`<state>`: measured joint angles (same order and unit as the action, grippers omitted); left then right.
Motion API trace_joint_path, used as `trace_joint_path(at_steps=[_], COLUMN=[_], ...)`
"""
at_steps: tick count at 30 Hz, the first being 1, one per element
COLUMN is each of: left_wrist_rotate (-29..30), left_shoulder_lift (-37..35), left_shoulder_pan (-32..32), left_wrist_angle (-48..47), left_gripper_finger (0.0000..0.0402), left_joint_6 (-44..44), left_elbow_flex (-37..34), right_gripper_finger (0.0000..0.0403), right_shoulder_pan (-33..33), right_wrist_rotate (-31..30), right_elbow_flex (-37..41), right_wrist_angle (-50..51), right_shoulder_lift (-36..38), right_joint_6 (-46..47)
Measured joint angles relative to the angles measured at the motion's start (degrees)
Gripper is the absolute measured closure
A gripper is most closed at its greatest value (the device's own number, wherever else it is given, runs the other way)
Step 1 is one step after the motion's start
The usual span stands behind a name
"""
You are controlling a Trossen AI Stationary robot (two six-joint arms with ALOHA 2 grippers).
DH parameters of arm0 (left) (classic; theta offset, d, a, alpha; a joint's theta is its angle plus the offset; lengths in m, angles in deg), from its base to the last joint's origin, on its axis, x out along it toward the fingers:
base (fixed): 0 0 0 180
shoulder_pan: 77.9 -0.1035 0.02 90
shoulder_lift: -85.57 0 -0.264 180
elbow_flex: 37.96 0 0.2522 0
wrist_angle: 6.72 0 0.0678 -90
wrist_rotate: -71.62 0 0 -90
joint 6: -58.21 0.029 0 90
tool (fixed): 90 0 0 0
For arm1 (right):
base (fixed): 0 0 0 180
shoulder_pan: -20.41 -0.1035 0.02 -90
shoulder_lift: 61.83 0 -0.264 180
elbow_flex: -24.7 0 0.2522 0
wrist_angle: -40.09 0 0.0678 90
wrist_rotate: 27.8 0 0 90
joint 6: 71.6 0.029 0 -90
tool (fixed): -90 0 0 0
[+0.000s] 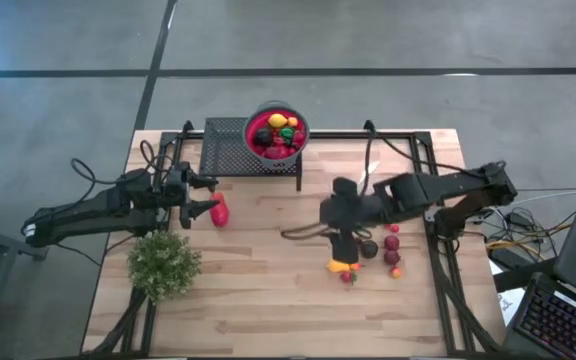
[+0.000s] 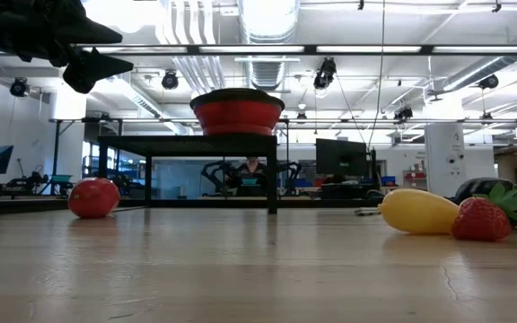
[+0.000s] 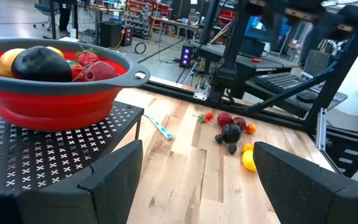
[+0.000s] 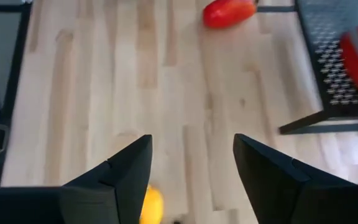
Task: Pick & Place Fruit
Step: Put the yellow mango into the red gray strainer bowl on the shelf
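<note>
From above, the right gripper (image 1: 342,250) hangs over a loose group of fruit (image 1: 380,252) on the right side of the worktop (image 1: 268,290), high above a yellow piece (image 1: 340,266); its fingers look spread with nothing between them. The left gripper (image 1: 196,205) waits near the left edge, well above a large red fruit (image 1: 219,211), spread and empty. A red bowl (image 1: 277,133) with several fruits already inside stands on a black mesh stand (image 1: 230,148) at the far edge, and a green plant (image 1: 164,264) sits at the near left. In the low view, the yellow piece (image 2: 418,212) and a strawberry (image 2: 483,218) lie touching each other on the worktop. The left wrist view shows the bowl (image 3: 55,93) full and the fruit group far across the worktop. In the right wrist view, the fingers (image 4: 114,180) are apart, and the yellow piece (image 4: 150,205) lies well below them. The step in hand seems to be the approach to this piece; next the gripper should come down around it, pinch it, and carry it to the bowl.
</note>
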<state>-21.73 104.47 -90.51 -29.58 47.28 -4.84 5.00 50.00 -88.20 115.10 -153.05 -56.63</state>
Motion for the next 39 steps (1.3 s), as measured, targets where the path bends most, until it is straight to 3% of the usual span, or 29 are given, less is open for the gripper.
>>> trace_joint_path(at_steps=[11, 20, 29, 39], left_wrist_rotate=[0.0, 0.0, 0.0, 0.0], left_shoulder_lift=[0.0, 0.0, 0.0, 0.0], left_shoulder_pan=[0.0, 0.0, 0.0, 0.0], left_wrist_angle=[0.0, 0.0, 0.0, 0.0], left_gripper_finger=[0.0090, 0.0090, 0.0090, 0.0090], left_joint_6=[0.0, 0.0, 0.0, 0.0], left_elbow_flex=[0.0, 0.0, 0.0, 0.0], right_gripper_finger=[0.0200, 0.0215, 0.0229, 0.0177], right_shoulder_pan=[-8.1, -10.6, -11.6, -11.6], right_wrist_rotate=[0.1, 0.5, 0.9, 1.7], right_elbow_flex=[7.4, 13.5, 24.3, 31.3], right_wrist_angle=[-0.8, -2.3, -12.8, -15.8], right_shoulder_lift=[0.0, 0.0, 0.0, 0.0], right_joint_6=[3.3, 7.2, 7.6, 11.8])
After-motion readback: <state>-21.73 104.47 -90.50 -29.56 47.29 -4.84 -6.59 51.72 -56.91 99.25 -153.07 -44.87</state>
